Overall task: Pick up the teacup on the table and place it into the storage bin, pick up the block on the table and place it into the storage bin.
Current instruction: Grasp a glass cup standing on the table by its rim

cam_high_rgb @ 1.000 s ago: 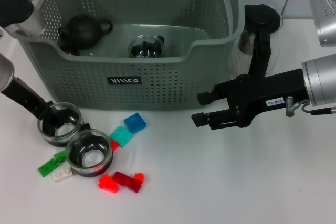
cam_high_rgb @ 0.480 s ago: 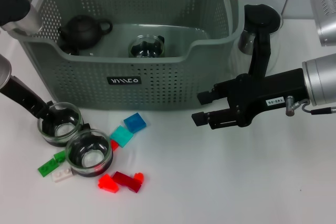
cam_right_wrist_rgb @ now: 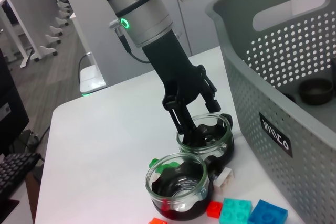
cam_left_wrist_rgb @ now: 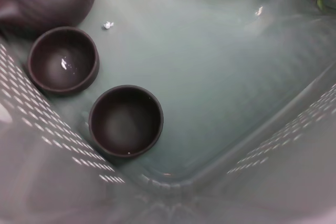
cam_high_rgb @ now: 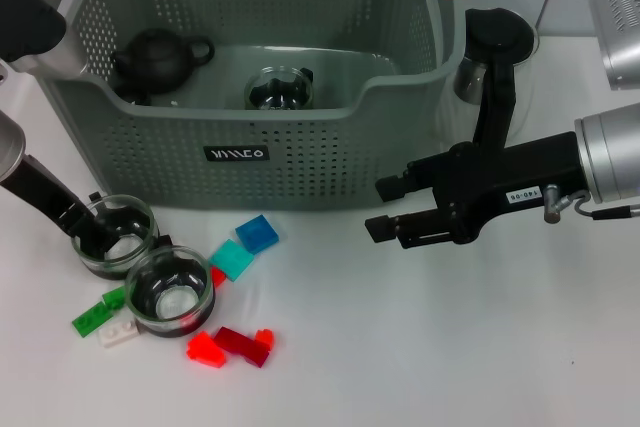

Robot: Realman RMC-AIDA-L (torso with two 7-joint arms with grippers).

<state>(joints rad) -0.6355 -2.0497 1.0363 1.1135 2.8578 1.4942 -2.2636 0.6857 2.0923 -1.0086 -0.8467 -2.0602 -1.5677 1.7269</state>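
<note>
I count two glass teacups [cam_high_rgb: 117, 235] [cam_high_rgb: 171, 290], at least eight blocks [cam_high_rgb: 257, 234] on the table, and two dark cups [cam_left_wrist_rgb: 126, 121] [cam_left_wrist_rgb: 63, 60] in the storage bin [cam_high_rgb: 300, 147].

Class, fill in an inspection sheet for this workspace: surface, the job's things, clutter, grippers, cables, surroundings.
Surface: white table.
Job's things: storage bin holds a dark teapot, a glass cup and two dark teacups; two glass teacups and coloured blocks on the table.
Clutter: glass pitcher beside the bin.
Grippers: left gripper reaches into the farther glass teacup; right gripper open above the table.
Cables: short cable at the right wrist.
Surroundings: office floor, desk legs.
</note>
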